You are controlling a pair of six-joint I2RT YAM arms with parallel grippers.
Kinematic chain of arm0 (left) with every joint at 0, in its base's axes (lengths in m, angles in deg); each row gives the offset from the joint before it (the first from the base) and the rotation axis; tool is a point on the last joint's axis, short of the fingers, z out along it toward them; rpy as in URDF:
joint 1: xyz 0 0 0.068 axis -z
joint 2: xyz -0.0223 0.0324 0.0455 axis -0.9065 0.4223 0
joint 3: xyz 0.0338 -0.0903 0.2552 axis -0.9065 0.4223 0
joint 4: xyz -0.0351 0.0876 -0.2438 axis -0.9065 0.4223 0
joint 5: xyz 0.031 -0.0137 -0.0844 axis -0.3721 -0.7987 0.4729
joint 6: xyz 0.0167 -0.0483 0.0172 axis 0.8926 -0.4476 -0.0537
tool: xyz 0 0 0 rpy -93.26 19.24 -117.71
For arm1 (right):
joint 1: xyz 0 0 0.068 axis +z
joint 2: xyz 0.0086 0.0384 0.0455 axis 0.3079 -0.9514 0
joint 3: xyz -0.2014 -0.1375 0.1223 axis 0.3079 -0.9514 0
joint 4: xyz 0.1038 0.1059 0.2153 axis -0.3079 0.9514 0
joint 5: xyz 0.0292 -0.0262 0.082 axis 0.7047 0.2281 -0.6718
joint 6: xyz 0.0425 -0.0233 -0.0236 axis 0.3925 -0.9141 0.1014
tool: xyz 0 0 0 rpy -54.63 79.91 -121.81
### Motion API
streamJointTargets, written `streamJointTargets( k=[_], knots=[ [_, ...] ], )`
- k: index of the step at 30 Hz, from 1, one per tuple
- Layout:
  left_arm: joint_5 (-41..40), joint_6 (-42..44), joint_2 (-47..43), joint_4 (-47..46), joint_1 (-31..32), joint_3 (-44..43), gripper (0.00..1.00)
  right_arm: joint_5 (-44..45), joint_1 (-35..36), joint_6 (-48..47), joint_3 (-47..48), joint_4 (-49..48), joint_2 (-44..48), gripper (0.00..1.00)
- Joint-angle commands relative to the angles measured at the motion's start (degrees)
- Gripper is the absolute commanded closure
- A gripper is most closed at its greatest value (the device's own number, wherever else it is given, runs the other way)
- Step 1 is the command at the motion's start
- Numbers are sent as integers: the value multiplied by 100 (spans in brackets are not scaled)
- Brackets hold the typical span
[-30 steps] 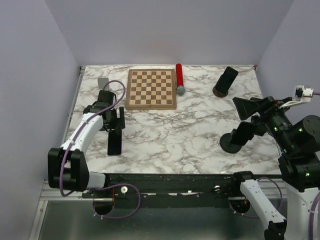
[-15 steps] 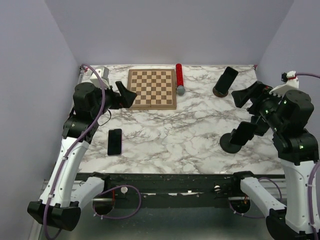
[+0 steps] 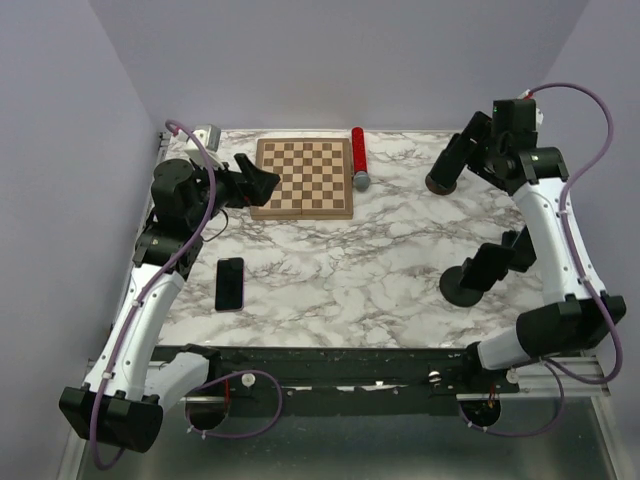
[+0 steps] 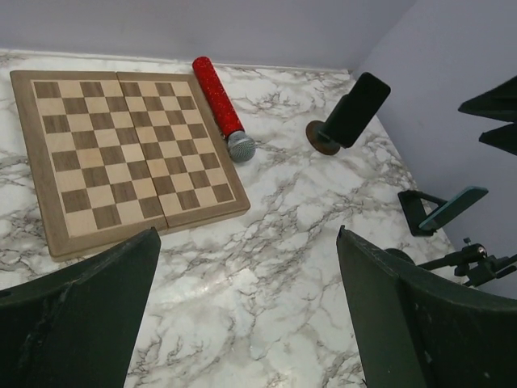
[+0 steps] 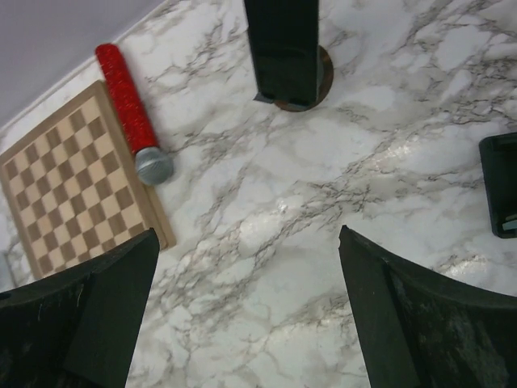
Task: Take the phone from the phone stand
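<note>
Right gripper [image 5: 249, 267], spread wide and empty, hovers near the phone [image 5: 283, 48] leaning on its round phone stand [image 5: 323, 77] at the table's far right. Left gripper [image 4: 246, 259] — likewise agape, holding nothing — hangs by the chessboard [image 4: 121, 153]. One red microphone [image 4: 222, 105]; three stands, the other two [image 3: 465, 288] nearer; a second phone [image 3: 229, 283] lies flat.

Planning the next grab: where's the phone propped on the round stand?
In the top view, the phone sits toward the far right, right of the red microphone, just ahead of the right hand.
</note>
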State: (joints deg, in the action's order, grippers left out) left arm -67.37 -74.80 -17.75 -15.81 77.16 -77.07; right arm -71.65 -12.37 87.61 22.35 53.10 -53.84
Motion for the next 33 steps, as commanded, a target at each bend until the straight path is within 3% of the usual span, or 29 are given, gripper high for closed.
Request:
streamJointTargets(
  k=[1, 7, 15, 20, 27, 33],
  knots=[
    [24, 41, -264, -131, 34, 58, 2, 1241, -5, 700, 391, -70, -709, 0],
    [137, -109, -172, -233, 21, 173, 2, 1937, 68, 1117, 1368, -186, -2207, 0],
    [476, -376, 137, -348, -179, 190, 4, 2529, 67, 814, 3482, 381, -4210, 0],
    [534, -437, 146, -381, -242, 210, 4, 2746, 29, 680, 3211, 195, -4416, 0],
    [660, -489, 181, -453, -244, 236, 4, 2400, -38, 321, 2684, -343, -4497, 0],
    [676, -464, 123, -488, -247, 260, 4, 2482, -38, 196, 2833, -400, -4743, 0]
  ],
)
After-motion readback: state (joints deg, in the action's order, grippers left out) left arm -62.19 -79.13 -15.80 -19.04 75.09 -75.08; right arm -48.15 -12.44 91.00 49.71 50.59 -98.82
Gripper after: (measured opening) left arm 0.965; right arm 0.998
